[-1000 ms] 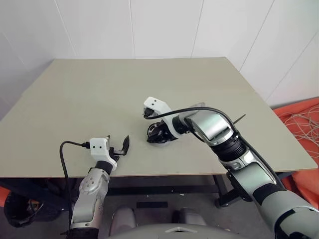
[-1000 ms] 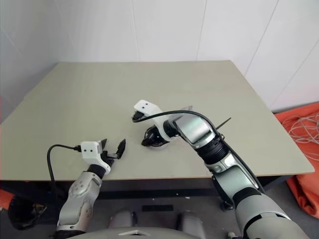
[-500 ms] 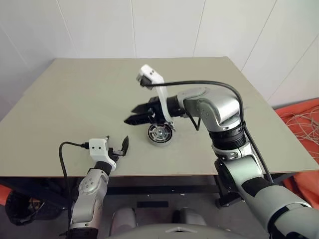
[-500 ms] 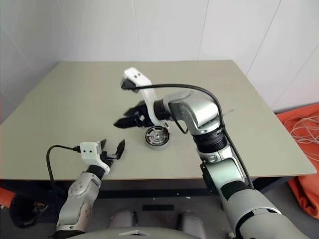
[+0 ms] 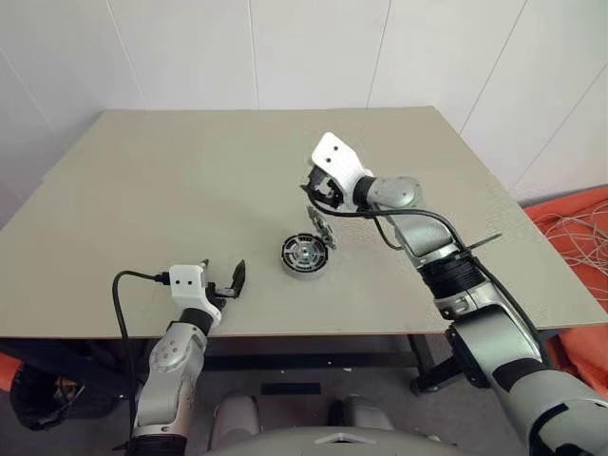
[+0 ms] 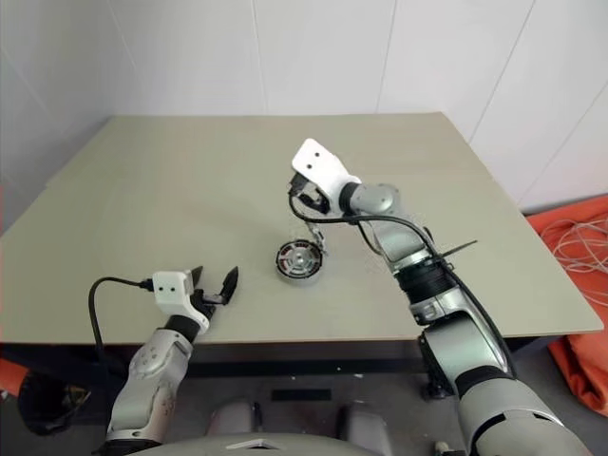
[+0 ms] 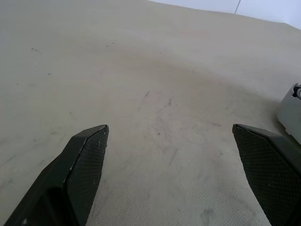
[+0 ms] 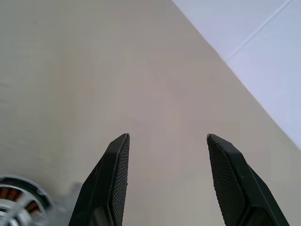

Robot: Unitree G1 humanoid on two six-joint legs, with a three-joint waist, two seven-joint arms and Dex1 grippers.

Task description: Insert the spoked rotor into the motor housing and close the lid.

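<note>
The motor housing (image 5: pixel 304 255), a dark-rimmed round cup, sits on the table (image 5: pixel 171 180) near its front middle. A silver spoked face that looks like the spoked rotor (image 5: pixel 303 254) shows inside it. In the right wrist view, copper windings show on the housing (image 8: pixel 16 202). A thin grey disc, apparently the lid (image 5: pixel 320 229), stands tilted on edge against the housing's far right side. My right gripper (image 5: pixel 316 193) hovers above and behind the housing, open and empty (image 8: pixel 167 136). My left gripper (image 5: pixel 223 275) rests open at the table's front edge, left of the housing, holding nothing (image 7: pixel 169 129).
White walls stand behind the beige table. Orange cloth with tangled cable (image 5: pixel 579 228) lies on the floor off the table's right side. A black cable loops from the left wrist below the table's front edge.
My right gripper rose off the housing, swung up and to the right, and now hovers behind it. This uncovered the housing and the leaning disc. The left arm stayed still.
</note>
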